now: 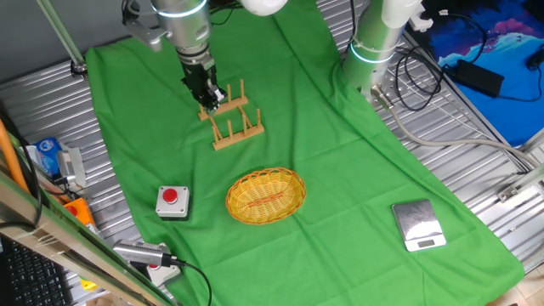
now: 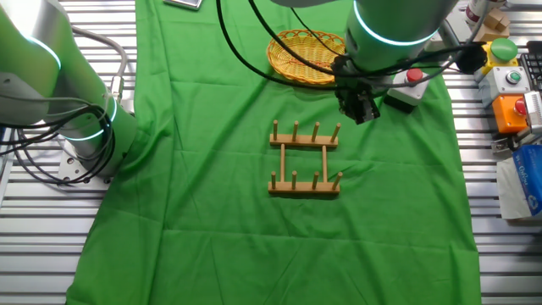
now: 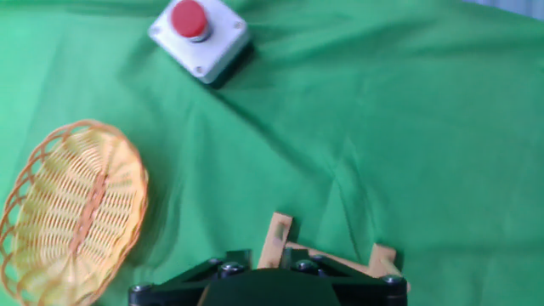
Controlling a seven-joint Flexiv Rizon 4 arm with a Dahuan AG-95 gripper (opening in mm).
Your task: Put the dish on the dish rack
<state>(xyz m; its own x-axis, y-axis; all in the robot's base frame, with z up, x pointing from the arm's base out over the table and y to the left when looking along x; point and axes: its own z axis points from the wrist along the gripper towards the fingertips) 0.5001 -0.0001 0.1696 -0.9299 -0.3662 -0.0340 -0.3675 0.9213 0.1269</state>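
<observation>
Black gripper (image 1: 212, 96) is hanging well above the table, beside the corner of the dish rack (image 1: 235, 120), empty, with nothing between its fingers; whether those fingers are apart or together I cannot tell, since one fixed view shows only a dark cluster and the hand view shows just the dark base of the hand at the bottom edge. In the other fixed view the gripper (image 2: 359, 108) is sitting above and beside the rack's (image 2: 305, 159) corner peg, not clearly touching it.

The dish (image 1: 266, 195) is lying flat on the green cloth (image 1: 340, 170), right side up, well apart from the rack and on the side nearer the camera in one fixed view. In the hand view the dish (image 3: 72, 209) is showing at the left, its orange-red streaks running along its centre, while two peg tops of the rack (image 3: 280, 238) are poking up just ahead of the hand.

A grey box with a red button (image 1: 172, 201) is resting on the cloth just beside the dish, apart from it. A small silver scale (image 1: 418, 225) is sitting near the cloth's corner, well away from both. A second robot base (image 1: 378, 42) is standing at the cloth's far edge.
</observation>
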